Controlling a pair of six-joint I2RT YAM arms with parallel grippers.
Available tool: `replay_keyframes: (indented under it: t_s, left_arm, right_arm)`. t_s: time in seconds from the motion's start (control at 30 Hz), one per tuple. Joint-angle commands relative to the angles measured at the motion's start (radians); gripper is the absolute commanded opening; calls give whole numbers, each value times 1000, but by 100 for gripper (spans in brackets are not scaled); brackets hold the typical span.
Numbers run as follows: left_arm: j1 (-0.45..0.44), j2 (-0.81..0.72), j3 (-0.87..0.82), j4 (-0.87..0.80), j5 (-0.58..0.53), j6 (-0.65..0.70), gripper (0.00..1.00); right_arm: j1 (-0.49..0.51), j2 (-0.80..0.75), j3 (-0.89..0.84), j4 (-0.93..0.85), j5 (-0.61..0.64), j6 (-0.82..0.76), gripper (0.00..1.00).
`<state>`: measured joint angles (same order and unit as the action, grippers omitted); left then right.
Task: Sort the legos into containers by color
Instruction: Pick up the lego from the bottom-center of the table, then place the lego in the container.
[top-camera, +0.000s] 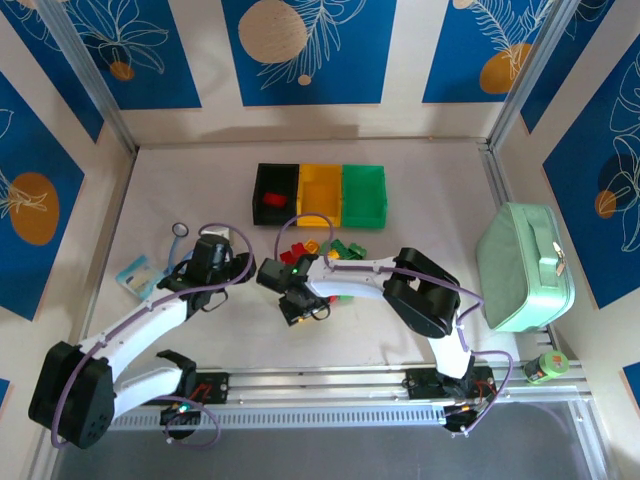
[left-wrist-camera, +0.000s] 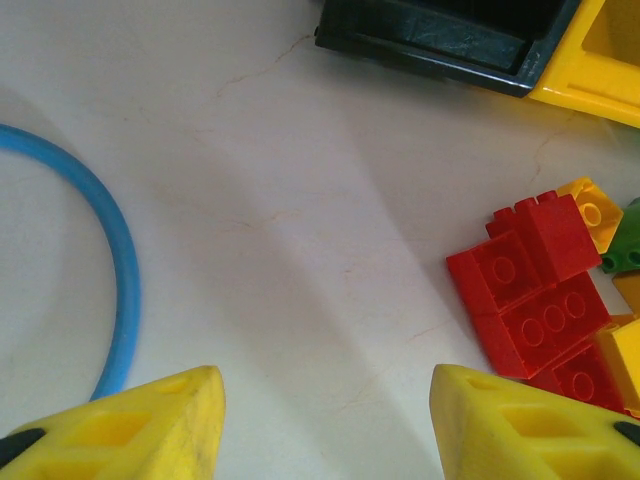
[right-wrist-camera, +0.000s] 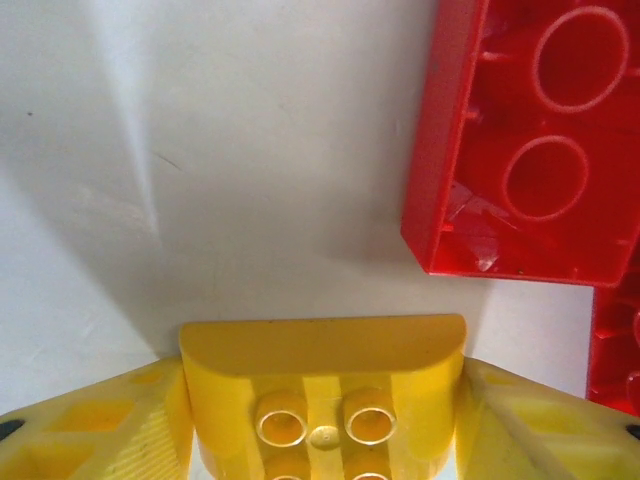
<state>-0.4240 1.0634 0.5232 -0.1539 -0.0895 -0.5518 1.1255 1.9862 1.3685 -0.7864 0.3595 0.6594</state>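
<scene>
Yellow brick clamped between the fingers of right gripper, at 6 o'clock of the wrist view.
Held only by its rounded-corner sides, so likely to twist or slip out on lifting; red brick near at 2 o'clock, apt to be nudged or dragged along. Target yellow bin at 12 o'clock from the legos, squeezed between black bin and green bin: easy to drop short or into a neighbour. Jaws of left gripper apart and empty, legos at 3 o'clock; possible clash if both reach in.
</scene>
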Motion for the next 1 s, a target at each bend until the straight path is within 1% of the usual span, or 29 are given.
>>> replay_keyframes:
  t_s: [0.0, 0.2, 0.43, 0.7, 0.83, 0.9, 0.97]
  left_arm:
    - [-7, -36, -12, -28, -29, 10, 56]
    - [-7, -70, -13, -40, -45, 14, 56]
    - [-7, -82, 12, -43, -12, 38, 57]
    - [-9, -136, 1, -61, 5, 45, 57]
    - [-15, -171, -11, -70, 20, 52, 57]
    - [-18, -185, -18, -74, 21, 52, 57]
    - [-21, -194, -23, -78, 22, 49, 57]
  right_arm:
    - [10, 8, 6, -52, -6, 6, 59]
    - [-19, -73, 74, -85, -9, -47, 59]
    - [-155, -118, 214, -108, -39, -163, 58]
    - [-320, -28, 413, -151, -45, -256, 58]
    - [-396, 22, 502, -159, -63, -287, 57]
    - [-435, 53, 545, -157, -91, -295, 57]
    - [-464, 101, 609, -176, -99, -307, 57]
